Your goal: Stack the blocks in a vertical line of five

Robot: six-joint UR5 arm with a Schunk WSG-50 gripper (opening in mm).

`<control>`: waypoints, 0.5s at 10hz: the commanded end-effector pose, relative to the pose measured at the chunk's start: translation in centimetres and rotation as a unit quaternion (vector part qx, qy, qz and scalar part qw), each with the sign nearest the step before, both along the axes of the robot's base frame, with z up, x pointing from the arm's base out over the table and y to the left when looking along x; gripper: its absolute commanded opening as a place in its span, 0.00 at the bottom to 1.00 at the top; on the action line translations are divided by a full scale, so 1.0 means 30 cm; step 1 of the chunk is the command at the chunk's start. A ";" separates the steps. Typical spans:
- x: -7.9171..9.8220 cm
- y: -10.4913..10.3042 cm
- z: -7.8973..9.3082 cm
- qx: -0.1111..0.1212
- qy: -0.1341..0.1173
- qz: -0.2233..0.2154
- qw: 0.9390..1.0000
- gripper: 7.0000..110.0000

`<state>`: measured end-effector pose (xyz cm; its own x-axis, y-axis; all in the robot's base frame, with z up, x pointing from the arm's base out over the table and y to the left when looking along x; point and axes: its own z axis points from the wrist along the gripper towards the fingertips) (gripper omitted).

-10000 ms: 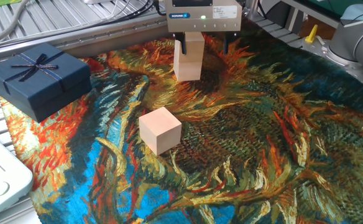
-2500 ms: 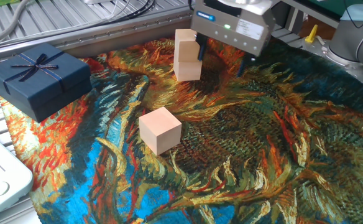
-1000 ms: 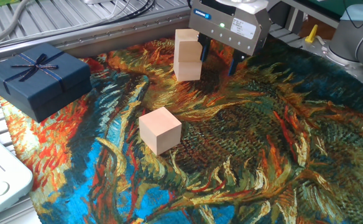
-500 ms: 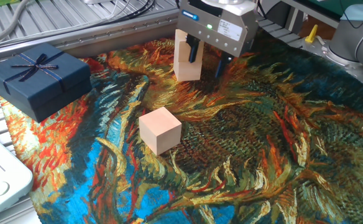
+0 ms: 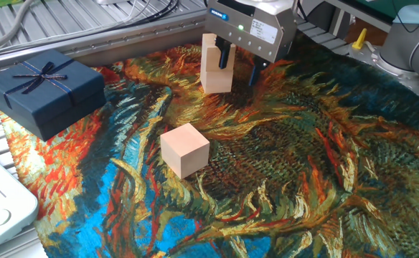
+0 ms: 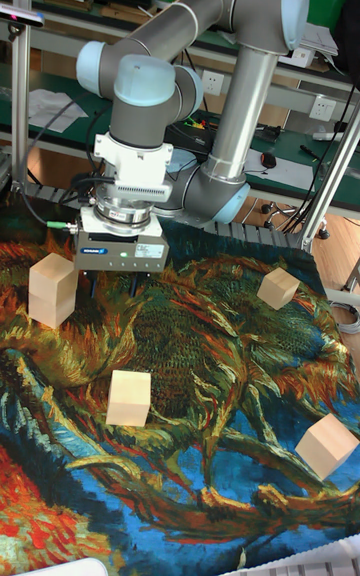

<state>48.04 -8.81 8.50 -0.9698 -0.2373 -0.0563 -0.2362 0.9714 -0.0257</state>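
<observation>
Covering the table (image 5: 23,236) is a painted floral cloth (image 5: 288,179), and the grey UR5 arm (image 6: 215,56) is reaching down over its far side. A dark blue gift box (image 5: 43,89) with ribbon is sitting at the cloth's left edge, well apart from the blocks. The claw (image 5: 237,66) is hanging just beside a two-block stack, with its dark fingers (image 5: 224,54) spread apart and gripping nothing; the nearer finger is standing close against the stack's right face, and whether it is touching cannot be told. The stack is resting at the far edge of the cloth: the lower block (image 5: 217,76) is sitting on the cloth and the upper block (image 5: 209,44) is sitting squarely on top of it. A single block (image 5: 184,149) is lying near the cloth's middle, in front of the stack. In the tall fixed view, two more blocks are lying on the opposite side, one far block (image 6: 278,288) and one near block (image 6: 326,445), both tilted relative to the stack.
</observation>
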 end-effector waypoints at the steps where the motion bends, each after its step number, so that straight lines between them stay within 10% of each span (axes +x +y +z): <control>1: 0.004 0.014 0.005 0.012 -0.002 -0.006 1.000 0.57; 5: 0.012 -0.006 0.006 -0.001 -0.007 0.003 1.000 0.57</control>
